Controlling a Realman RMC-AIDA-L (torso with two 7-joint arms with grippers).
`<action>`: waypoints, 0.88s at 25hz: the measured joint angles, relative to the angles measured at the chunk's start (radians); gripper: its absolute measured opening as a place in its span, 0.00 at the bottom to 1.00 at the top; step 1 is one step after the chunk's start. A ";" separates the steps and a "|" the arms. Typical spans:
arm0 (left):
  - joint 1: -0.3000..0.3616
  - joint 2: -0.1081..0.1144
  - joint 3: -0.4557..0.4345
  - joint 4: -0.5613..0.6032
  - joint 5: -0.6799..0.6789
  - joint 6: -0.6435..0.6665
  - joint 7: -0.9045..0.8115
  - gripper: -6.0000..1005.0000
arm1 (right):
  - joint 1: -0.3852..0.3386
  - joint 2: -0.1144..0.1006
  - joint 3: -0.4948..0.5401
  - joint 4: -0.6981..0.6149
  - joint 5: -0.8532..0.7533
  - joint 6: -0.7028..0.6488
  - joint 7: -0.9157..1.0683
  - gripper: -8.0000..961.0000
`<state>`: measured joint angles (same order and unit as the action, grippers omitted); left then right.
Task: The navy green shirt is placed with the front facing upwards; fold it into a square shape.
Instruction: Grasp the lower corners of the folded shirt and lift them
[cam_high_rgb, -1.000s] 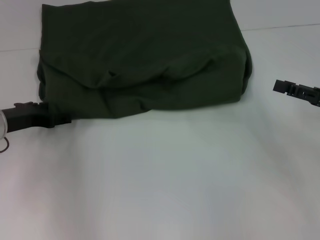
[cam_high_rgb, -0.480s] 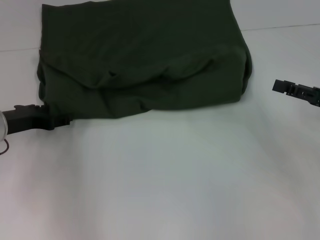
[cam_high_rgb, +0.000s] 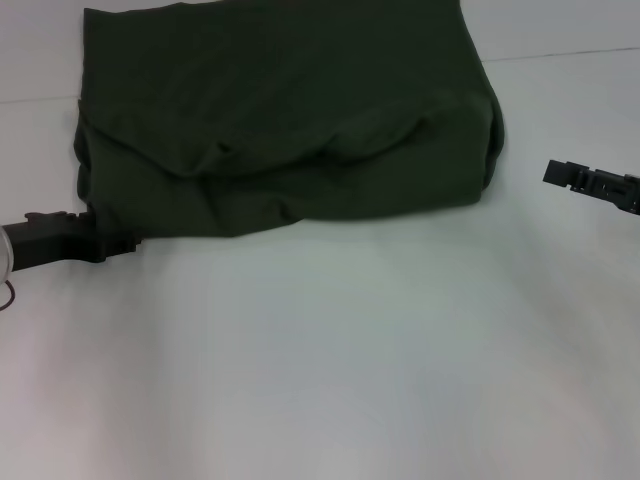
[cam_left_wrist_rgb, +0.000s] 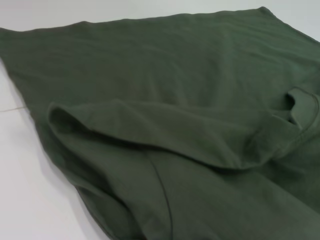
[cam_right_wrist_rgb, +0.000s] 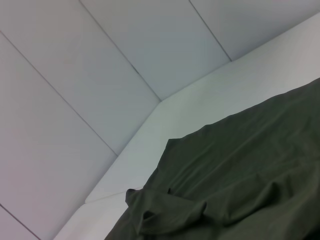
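On white table (cam_high_rgb: 350, 380), folded navy green shirt (cam_high_rgb: 290, 120), left gripper (cam_high_rgb: 120, 243) beside its corner

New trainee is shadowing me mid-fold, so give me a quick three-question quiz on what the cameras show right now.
1. True or false: the pink lettering on the navy green shirt is showing.
2. Which gripper is at the shirt's near corner: A) left gripper B) right gripper?
3. Fill in: the right gripper is ____ from the shirt, over the white table.

Key: 1 false, only plain green fabric shows. 2 A, at the near left corner. 3 apart.
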<state>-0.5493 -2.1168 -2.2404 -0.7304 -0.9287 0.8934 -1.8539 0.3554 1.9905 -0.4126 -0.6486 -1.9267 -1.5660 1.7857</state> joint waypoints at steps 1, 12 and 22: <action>0.000 0.000 0.000 0.000 0.000 0.000 0.000 0.72 | 0.001 0.000 0.000 0.000 0.000 0.000 0.000 0.71; -0.026 0.025 -0.005 0.039 0.001 0.005 -0.034 0.61 | 0.004 0.000 0.012 0.001 0.000 0.000 0.000 0.71; -0.030 0.026 -0.004 0.047 0.001 0.006 -0.031 0.26 | 0.004 0.000 0.020 0.001 -0.001 0.000 -0.002 0.72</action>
<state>-0.5797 -2.0903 -2.2441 -0.6831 -0.9280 0.8990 -1.8845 0.3596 1.9904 -0.3926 -0.6473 -1.9281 -1.5664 1.7840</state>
